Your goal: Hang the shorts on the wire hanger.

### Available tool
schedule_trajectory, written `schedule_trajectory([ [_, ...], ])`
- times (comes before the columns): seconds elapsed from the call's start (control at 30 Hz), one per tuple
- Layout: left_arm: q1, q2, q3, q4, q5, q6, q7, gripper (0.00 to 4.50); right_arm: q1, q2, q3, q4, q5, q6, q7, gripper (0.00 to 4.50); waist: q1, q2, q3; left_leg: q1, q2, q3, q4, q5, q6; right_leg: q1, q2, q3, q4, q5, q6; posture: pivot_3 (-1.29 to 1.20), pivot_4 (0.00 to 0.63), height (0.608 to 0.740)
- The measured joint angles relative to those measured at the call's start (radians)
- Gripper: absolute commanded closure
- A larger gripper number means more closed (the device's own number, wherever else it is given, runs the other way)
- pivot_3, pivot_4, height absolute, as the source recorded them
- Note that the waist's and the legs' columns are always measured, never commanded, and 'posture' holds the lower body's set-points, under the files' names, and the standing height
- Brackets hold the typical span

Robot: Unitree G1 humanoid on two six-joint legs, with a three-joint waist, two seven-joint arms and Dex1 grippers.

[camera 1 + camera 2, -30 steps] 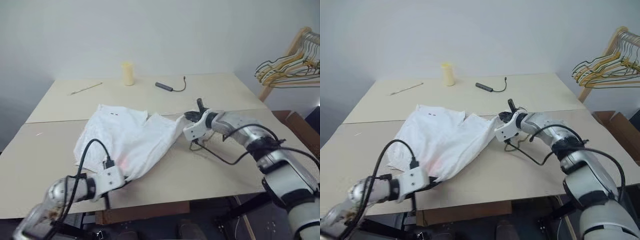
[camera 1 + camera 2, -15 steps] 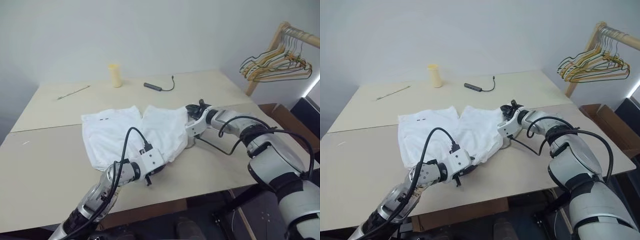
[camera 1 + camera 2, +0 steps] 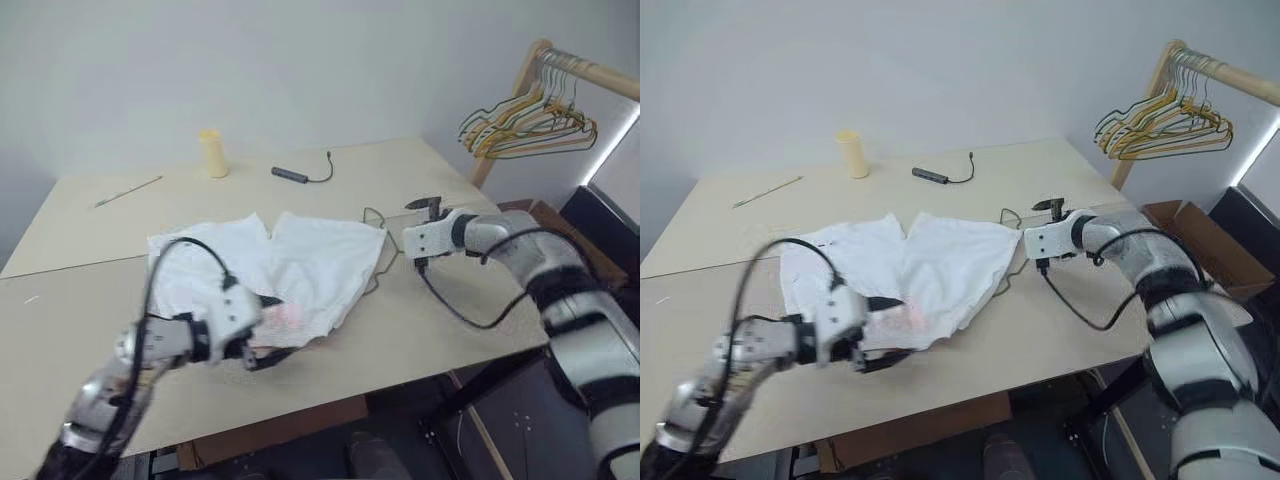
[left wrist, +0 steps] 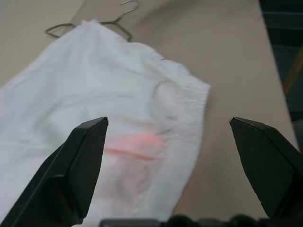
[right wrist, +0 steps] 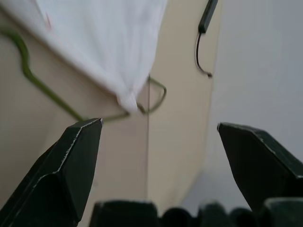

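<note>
Both pincers, left (image 4: 165, 156) and right (image 5: 158, 156), have been opened and withdrawn from the white thin-fabric shorts (image 3: 290, 265); limp cloth, best gripped at the waistband beside the olive-green wire hanger (image 5: 28, 75).

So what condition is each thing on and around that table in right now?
shorts: spread flat on the table, lying over the hanger, held by nothing.
wire hanger: flat on the table, mostly under the shorts, hook poking out.
left pincer: open, above the pink patch.
right pincer: open, empty, near the hanger's hook.
hangers on the rack: hanging bunched.
yellow cup: upright.
</note>
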Motion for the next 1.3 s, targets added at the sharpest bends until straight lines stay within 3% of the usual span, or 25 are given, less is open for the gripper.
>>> schedule_trajectory([
  [0.13, 0.028, 0.098, 0.078, 0.15, 0.077, -0.097, 0.018, 0.03, 0.112, 0.144, 0.005, -0.43, 0.129, 0.373, 0.108, 0.0, 0.011, 0.002, 0.001, 0.007, 0.0, 0.0, 0.0, 0.0, 0.0, 0.001, 0.0, 0.0, 0.0, -0.002, 0.003, -0.12, 0.0, 0.74],
  [0.27, 0.056, 0.183, 0.09, 0.293, 0.177, -0.212, 0.036, 0.03, 0.142, 0.33, 0.113, -0.626, 0.139, 0.645, 0.112, 0.0, 0.033, 0.0, 0.0, 0.0, 0.0, 0.001, 0.0, 0.0, -0.001, -0.007, -0.001, -0.002, 0.0, 0.002, -0.004, -0.12, 0.0, 0.74],
  [0.53, 0.077, 0.182, 0.092, 0.3, 0.205, -0.275, 0.041, 0.03, 0.163, 0.464, 0.332, -0.569, 0.08, 0.842, 0.088, 0.0, 0.077, -0.009, -0.006, -0.022, -0.001, 0.002, 0.003, 0.0, -0.001, -0.029, -0.002, -0.004, 0.004, 0.005, -0.006, -0.1, 0.0, 0.74],
  [0.67, 0.091, 0.17, 0.09, 0.261, 0.2, -0.266, 0.05, 0.03, 0.163, 0.5, 0.403, -0.456, -0.011, 0.847, 0.005, 0.0, 0.073, -0.01, -0.007, -0.021, -0.001, 0.005, 0.003, 0.0, -0.002, -0.029, -0.001, -0.003, 0.006, 0.006, -0.007, -0.09, 0.0, 0.74],
  [0.77, 0.103, 0.168, 0.091, 0.25, 0.199, -0.257, 0.056, 0.0, 0.139, 0.524, 0.412, -0.401, -0.04, 0.835, -0.022, 0.57, 0.07, -0.011, -0.008, -0.019, 0.0, 0.005, 0.003, 0.0, -0.002, -0.029, 0.0, -0.003, 0.007, 0.005, -0.007, -0.09, 0.0, 0.74],
  [0.83, 0.111, 0.168, 0.091, 0.245, 0.199, -0.256, 0.059, 0.0, 0.131, 0.522, 0.415, -0.38, -0.061, 0.823, -0.03, 1.18, 0.07, -0.011, -0.008, -0.02, 0.0, 0.005, 0.003, 0.0, -0.002, -0.029, 0.0, -0.003, 0.007, 0.005, -0.007, -0.09, 0.0, 0.74],
  [1.13, 0.128, 0.168, 0.094, 0.239, 0.202, -0.254, 0.075, 0.0, 0.131, 0.449, 0.441, -0.39, -0.108, 0.735, -0.007, 4.27, 0.073, -0.012, -0.008, -0.02, -0.001, 0.006, 0.003, 0.0, -0.002, -0.029, -0.001, -0.004, 0.006, 0.005, -0.007, -0.1, 0.0, 0.74],
  [1.17, 0.125, 0.168, 0.094, 0.239, 0.203, -0.254, 0.076, 0.0, 0.135, 0.422, 0.445, -0.401, -0.115, 0.704, 0.001, 4.49, 0.073, -0.012, -0.008, -0.02, -0.001, 0.007, 0.003, 0.0, -0.002, -0.029, -0.001, -0.004, 0.006, 0.005, -0.007, -0.1, 0.0, 0.74],
  [1.3, 0.105, 0.169, 0.091, 0.238, 0.205, -0.254, 0.077, 0.0, 0.153, 0.287, 0.445, -0.477, -0.121, 0.542, 0.034, 4.49, 0.074, -0.013, -0.009, -0.021, -0.001, 0.007, 0.003, 0.0, -0.002, -0.028, -0.001, -0.004, 0.004, 0.005, -0.007, -0.11, 0.0, 0.74],
])
